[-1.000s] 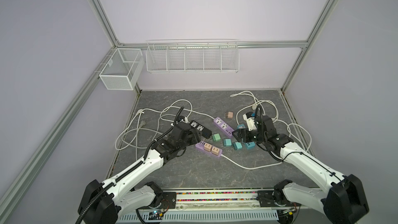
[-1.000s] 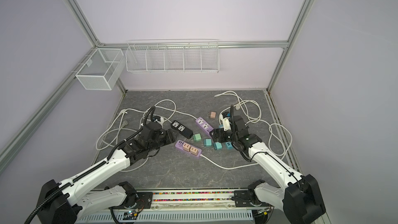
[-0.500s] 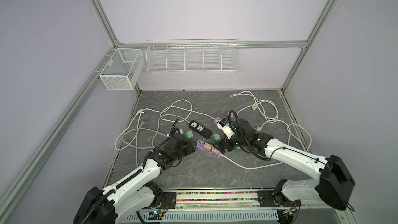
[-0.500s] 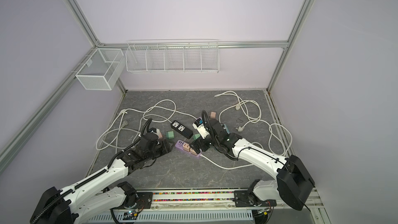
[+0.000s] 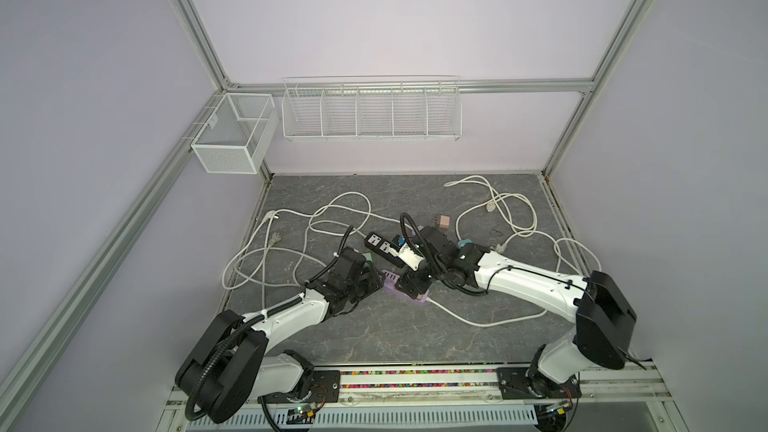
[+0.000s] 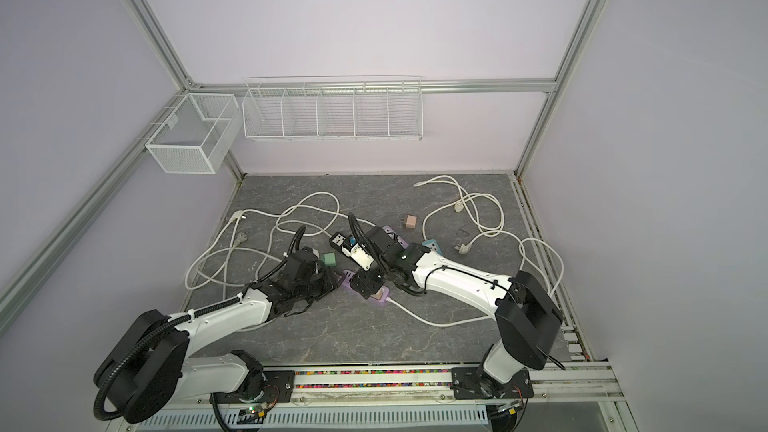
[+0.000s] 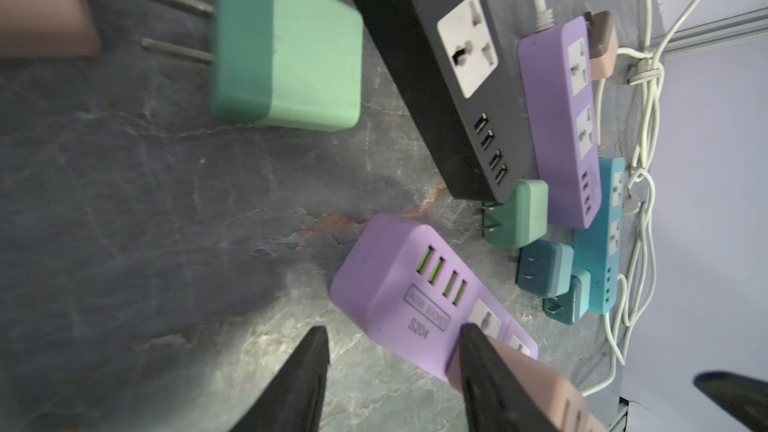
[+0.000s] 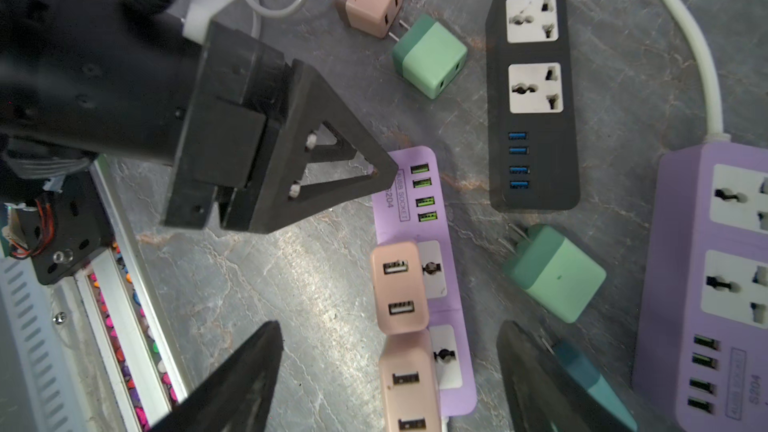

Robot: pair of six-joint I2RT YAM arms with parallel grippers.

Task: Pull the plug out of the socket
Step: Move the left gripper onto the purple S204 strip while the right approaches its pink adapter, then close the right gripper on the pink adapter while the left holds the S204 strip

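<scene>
At the purple strip (image 8: 419, 201), 2 pink plugs (image 8: 399, 288) are seated.
Right gripper (image 8: 388, 328) and left gripper (image 7: 392, 328) gape, clamping nothing; unpinned, that strip could lift with a plug.

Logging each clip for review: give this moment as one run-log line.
phase: pre-grasp | left gripper: open, at USB end of purple power strip | right gripper: open, over pink plugs | plugs: both seated in strip
</scene>
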